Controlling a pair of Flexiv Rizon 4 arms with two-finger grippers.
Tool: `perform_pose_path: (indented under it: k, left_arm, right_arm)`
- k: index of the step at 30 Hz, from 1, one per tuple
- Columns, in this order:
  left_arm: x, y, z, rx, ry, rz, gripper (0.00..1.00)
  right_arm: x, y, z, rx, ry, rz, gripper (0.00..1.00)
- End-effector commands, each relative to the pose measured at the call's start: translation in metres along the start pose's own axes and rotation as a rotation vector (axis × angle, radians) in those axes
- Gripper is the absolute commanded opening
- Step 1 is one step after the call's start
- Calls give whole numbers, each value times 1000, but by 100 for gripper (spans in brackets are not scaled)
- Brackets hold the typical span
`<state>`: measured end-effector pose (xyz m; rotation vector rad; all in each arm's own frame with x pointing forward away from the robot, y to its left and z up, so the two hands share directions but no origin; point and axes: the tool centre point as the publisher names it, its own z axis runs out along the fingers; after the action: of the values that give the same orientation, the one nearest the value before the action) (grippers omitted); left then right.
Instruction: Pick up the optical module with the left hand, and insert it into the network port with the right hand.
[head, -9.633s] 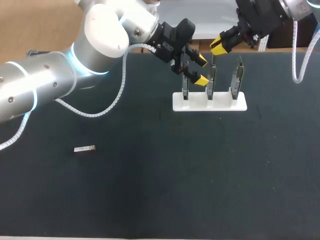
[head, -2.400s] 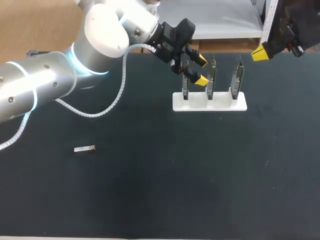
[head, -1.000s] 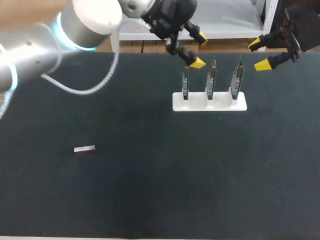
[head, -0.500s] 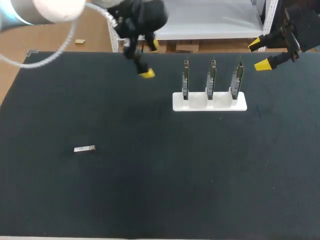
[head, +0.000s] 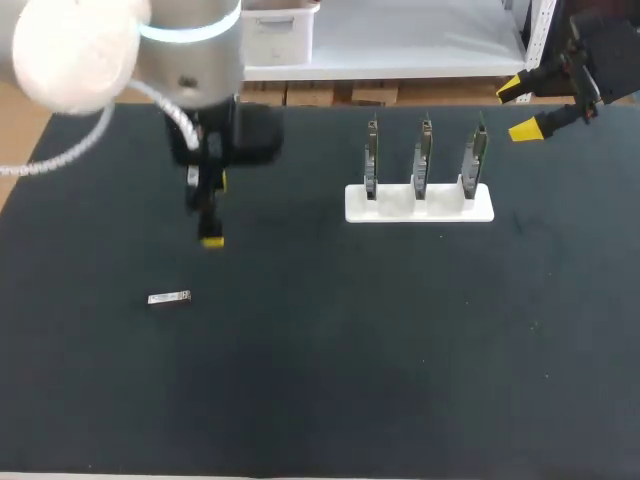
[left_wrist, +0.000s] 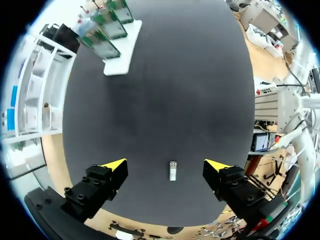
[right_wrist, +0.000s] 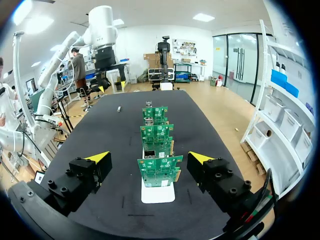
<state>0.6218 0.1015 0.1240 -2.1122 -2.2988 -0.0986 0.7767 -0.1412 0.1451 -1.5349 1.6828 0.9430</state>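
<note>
The optical module (head: 168, 298), a small silver bar, lies flat on the black table (head: 330, 380) at the left. My left gripper (head: 216, 211) hangs open above the table, a little behind and right of the module. In the left wrist view the module (left_wrist: 172, 170) lies below, between the spread fingers of the left gripper (left_wrist: 166, 165), untouched. The white stand (head: 420, 204) holds three upright green boards with network ports. My right gripper (head: 522, 108) stands open behind and right of the stand; in its own view the right gripper (right_wrist: 149, 157) faces the flat side of the nearest board (right_wrist: 160, 171).
The stand (left_wrist: 121, 61) with its boards sits well to the right of the left gripper. From the right wrist the module (right_wrist: 119, 108) shows as a small speck beyond the boards, with my left arm (right_wrist: 102, 30) above it. Nothing else lies on the black table.
My left arm has swung away from the stand, leftwards and toward the front, and now hangs near the module. The right arm has moved rightwards. The left gripper stays open, and the right one has opened.
</note>
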Motion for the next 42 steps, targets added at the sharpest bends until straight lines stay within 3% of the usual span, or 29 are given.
perform_pose_path:
  k: [1, 9, 23, 42]
  left_arm:
    - [18, -14, 16, -50, -41, -24, 100]
    - [45, -24, 52, -32, -26, -54, 100]
    - [81, -29, 86, 3, -41, -99, 100]
    - [92, -29, 122, 43, -62, -75, 100]
  right_arm:
    - [0, 3, 0, 5, 0, -1, 100]
    - [0, 3, 0, 5, 0, -1, 100]
    - [0, 3, 0, 5, 0, -1, 100]
    - [0, 3, 0, 5, 0, -1, 100]
